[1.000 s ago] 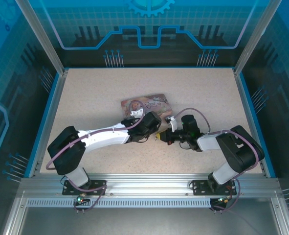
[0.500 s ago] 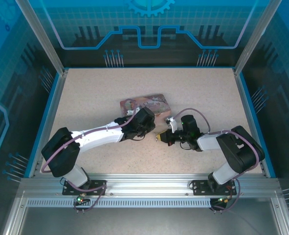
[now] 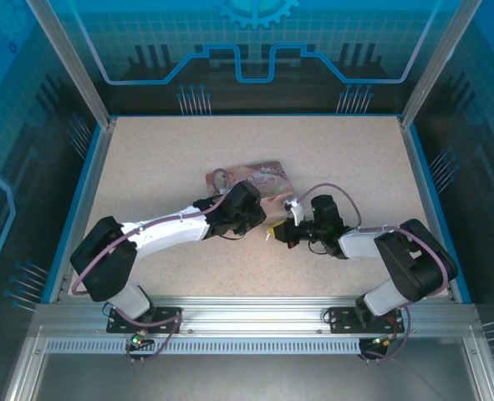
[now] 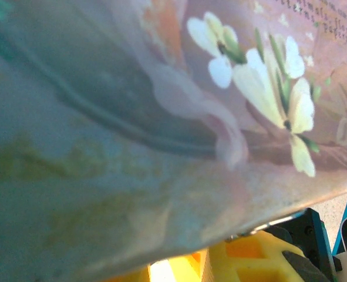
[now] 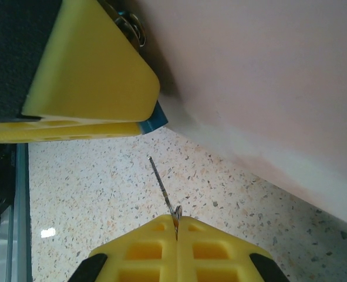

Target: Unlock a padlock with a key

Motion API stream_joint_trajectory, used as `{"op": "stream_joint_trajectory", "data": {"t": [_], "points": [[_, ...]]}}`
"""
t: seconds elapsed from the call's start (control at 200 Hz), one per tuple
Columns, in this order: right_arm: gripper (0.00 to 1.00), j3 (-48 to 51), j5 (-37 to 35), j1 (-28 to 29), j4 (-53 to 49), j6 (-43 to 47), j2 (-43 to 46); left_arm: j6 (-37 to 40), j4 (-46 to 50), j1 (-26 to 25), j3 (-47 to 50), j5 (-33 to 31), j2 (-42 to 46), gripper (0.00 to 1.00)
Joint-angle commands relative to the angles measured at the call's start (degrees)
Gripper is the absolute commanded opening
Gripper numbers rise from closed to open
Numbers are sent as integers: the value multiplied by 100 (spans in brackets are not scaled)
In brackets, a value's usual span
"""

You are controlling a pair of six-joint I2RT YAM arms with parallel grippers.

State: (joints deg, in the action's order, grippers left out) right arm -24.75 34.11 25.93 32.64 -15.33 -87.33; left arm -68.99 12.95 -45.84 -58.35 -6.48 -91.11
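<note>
In the right wrist view, my right gripper (image 5: 177, 228) is shut on the key (image 5: 161, 185), whose thin blade sticks out over the speckled table toward the padlock (image 5: 154, 119). Only a teal-blue corner of the padlock peeks out between the yellow fingers (image 5: 91, 76) of my left gripper (image 3: 259, 217), with its silvery shackle (image 5: 132, 26) above. The key tip stands a short way below the padlock, apart from it. From above, my right gripper (image 3: 272, 235) faces the left one just in front of the pink tin (image 3: 251, 178).
The pink illustrated tin (image 4: 232, 88) lies right against the left gripper and close to the key (image 5: 267, 76). Bare speckled tabletop (image 3: 338, 150) extends around it, bounded by blue rails and the metal frame (image 3: 247, 317) at the near edge.
The left arm has drawn its elbow left and its gripper has stayed about where it was beside the tin. The right gripper has shifted slightly, still holding the key.
</note>
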Motion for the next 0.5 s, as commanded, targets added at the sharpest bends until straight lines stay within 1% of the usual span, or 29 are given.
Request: {"op": "stream_joint_trajectory", "data": {"t": [0.0,0.3,0.495], "points": [[0,32,78,-16,-90,159,52,114,-216,41,-121,264,15,12],[0,58,17,-60,10,175,-30,149,-205,112,-144,403,-5,11],[0,67,5,-67,59,188,-36,312,29,228,-258,539,8,11]]}}
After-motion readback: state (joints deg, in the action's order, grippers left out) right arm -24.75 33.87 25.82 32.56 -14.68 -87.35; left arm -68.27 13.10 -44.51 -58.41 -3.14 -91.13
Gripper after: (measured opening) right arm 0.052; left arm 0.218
